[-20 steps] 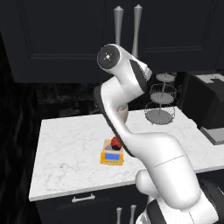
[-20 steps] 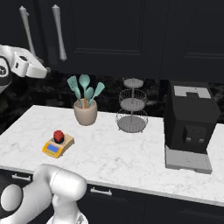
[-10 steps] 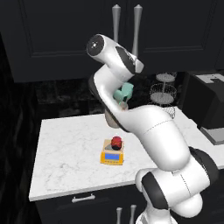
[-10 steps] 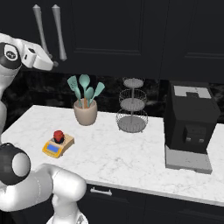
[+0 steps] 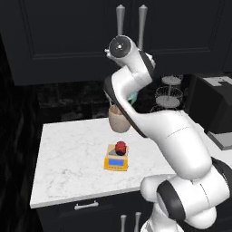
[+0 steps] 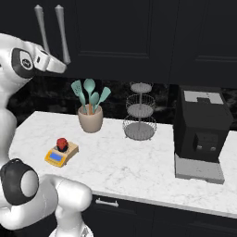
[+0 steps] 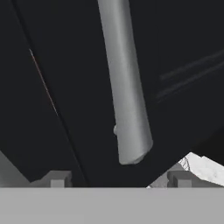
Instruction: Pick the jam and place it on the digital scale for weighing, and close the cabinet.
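The utensil cup [image 5: 118, 121] is partly covered by the arm in the left base view. The cabinet [image 6: 115, 32] is cut off by the top edge, as are its handles [image 7: 124, 83] in the hand view. The digital scale [image 6: 61, 154] display readout is too small to read (both base views). The gripper's finger spacing cannot be determined.

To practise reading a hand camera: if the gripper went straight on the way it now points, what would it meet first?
Most likely the cabinet: its black door and silver handle lie straight ahead of the gripper. Whether handle or door panel comes first is unclear, since depth is hard to judge.
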